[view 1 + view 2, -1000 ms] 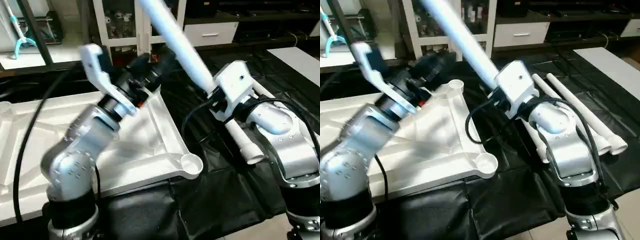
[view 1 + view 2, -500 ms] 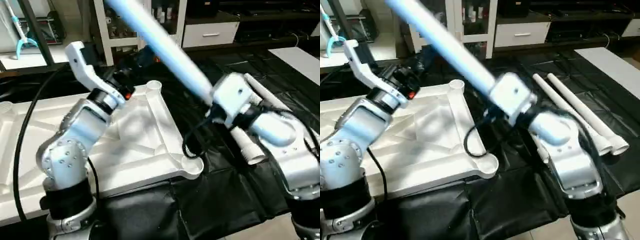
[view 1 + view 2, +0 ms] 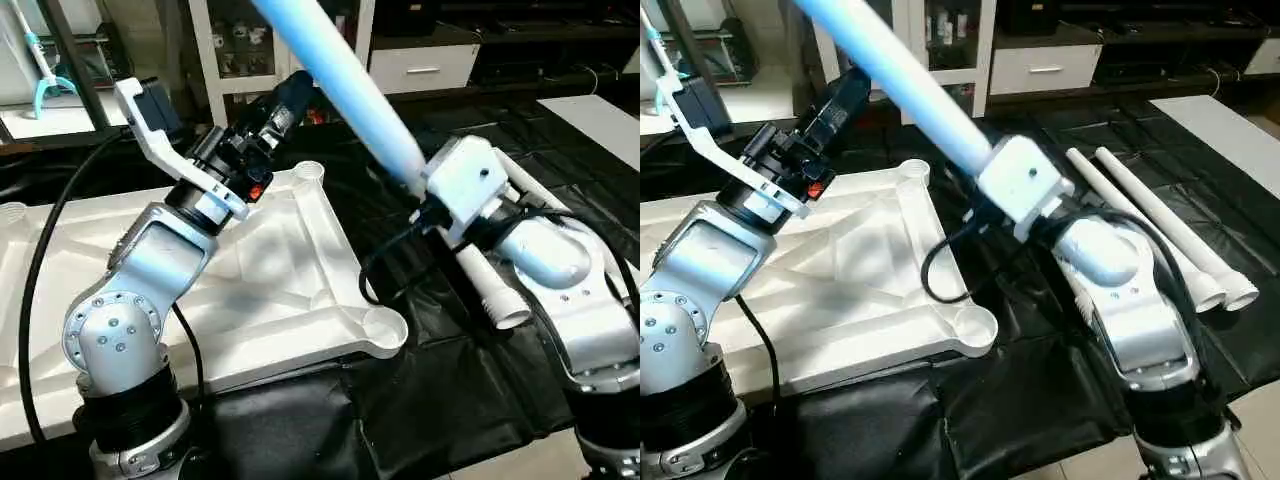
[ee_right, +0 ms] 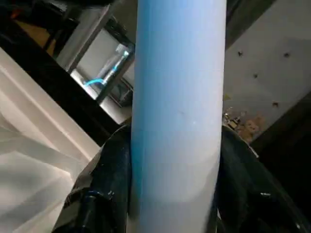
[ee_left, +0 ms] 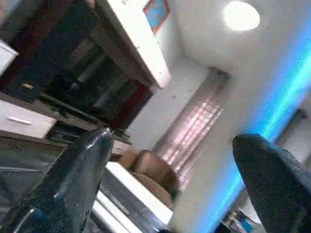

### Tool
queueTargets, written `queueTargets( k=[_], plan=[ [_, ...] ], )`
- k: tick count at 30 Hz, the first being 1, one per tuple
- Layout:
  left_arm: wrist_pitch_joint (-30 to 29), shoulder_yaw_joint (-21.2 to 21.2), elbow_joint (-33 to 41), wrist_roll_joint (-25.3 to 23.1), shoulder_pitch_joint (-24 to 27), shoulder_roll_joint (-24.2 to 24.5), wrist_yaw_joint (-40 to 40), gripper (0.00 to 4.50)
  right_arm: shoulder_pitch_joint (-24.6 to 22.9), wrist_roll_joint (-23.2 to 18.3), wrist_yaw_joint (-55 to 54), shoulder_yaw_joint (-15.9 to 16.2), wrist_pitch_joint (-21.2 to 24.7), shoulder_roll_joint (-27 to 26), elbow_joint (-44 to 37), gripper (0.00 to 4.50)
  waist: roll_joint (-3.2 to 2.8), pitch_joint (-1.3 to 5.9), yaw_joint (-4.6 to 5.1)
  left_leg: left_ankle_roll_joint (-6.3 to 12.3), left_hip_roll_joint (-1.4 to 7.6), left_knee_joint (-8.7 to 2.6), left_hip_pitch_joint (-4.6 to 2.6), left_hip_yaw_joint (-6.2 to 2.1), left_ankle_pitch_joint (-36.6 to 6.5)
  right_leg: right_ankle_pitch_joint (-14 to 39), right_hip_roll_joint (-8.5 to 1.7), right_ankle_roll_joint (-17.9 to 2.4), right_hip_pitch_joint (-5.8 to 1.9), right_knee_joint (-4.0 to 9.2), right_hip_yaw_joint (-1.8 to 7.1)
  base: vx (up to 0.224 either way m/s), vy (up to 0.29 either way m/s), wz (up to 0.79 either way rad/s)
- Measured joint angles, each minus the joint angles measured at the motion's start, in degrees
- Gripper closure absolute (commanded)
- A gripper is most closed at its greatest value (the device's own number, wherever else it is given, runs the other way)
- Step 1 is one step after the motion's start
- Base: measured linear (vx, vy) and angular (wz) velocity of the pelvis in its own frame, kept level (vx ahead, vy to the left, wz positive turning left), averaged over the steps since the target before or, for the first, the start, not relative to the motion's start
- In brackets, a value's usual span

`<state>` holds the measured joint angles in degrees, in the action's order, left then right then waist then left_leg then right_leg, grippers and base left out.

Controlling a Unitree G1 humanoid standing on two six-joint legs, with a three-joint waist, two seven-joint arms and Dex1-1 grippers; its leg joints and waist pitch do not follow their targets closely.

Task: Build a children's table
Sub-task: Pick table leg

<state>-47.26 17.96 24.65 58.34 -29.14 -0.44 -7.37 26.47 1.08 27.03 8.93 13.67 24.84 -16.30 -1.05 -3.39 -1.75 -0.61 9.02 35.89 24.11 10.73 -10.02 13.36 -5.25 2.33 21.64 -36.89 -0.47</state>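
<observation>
The table top (image 3: 290, 270) lies upside down on the black cloth (image 3: 1040, 400), its ribbed underside facing up, with one round corner socket (image 3: 385, 330) at the near right corner and another socket (image 3: 308, 172) at the far right corner. The right gripper (image 4: 170, 194) is closed around a long white leg (image 3: 345, 80), its two black fingers (image 4: 104, 179) pressing on either side of the tube. That leg slants upward and to the far left from the gripper, rising over the far right part of the table top and out past the upper edge of the head views. The near end of another leg sticks out on the near side of the right wrist, on the cloth and just right of the near socket. The left gripper (image 5: 170, 174) is raised above the far part of the table top, with its fingers (image 5: 73, 179) spread wide apart and nothing between them; it points up and toward the far right, close beside the slanting leg but not touching it. Two more legs (image 3: 1170, 235) lie side by side on the cloth to the right of the right arm, running from far left to near right, well apart from the table top. A white cabinet with glass doors (image 3: 250, 50) stands at the far side of the room.
</observation>
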Motion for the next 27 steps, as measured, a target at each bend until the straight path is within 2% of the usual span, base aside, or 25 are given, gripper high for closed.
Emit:
queueTargets(
  k=[7,14,23,25,27],
  plan=[
    [0.1,-0.9,0.6,1.1,0.0,1.0,-0.1,0.00,0.0,0.5,-0.5,-0.2,2.1,-0.5,0.7,2.64,-0.03,0.01,0.15,-0.02,0.02,0.00,-0.01,0.00,0.0,0.0,0.03,0.0,0.04,-0.04,0.02,0.000,0.000,0.00],
    [1.1,-1.0,0.7,1.6,0.0,1.5,-0.5,0.00,-3.8,2.3,1.5,3.4,2.8,1.1,0.7,2.64,-0.05,0.00,0.05,-0.02,0.02,0.01,-0.01,0.00,0.0,0.0,0.03,0.0,0.01,-0.01,0.02,0.000,0.000,0.00],
    [2.8,-1.5,0.4,1.0,0.0,1.9,0.7,0.00,-3.6,4.1,1.5,3.7,3.3,1.2,0.6,2.64,-0.05,-0.01,0.07,-0.04,0.02,0.01,-0.05,0.00,0.0,-0.1,0.03,0.0,-0.01,-0.04,0.01,0.000,0.000,0.00],
    [3.2,-1.5,0.2,0.5,0.0,1.9,1.2,0.30,-3.6,4.3,1.5,3.9,3.4,1.3,0.7,2.64,-0.06,0.00,0.07,-0.04,0.02,0.01,-0.05,0.00,0.0,-0.1,0.03,0.0,-0.01,-0.05,0.01,0.000,0.000,0.00],
    [4.0,-1.5,-1.0,-0.2,0.0,1.9,2.4,0.37,-3.6,4.5,1.5,4.0,3.5,1.3,0.7,2.64,-0.09,0.01,0.05,-0.05,0.02,0.01,-0.05,-0.01,0.0,-0.1,0.03,0.0,-0.01,-0.05,0.01,0.000,0.000,0.00]
  ],
)
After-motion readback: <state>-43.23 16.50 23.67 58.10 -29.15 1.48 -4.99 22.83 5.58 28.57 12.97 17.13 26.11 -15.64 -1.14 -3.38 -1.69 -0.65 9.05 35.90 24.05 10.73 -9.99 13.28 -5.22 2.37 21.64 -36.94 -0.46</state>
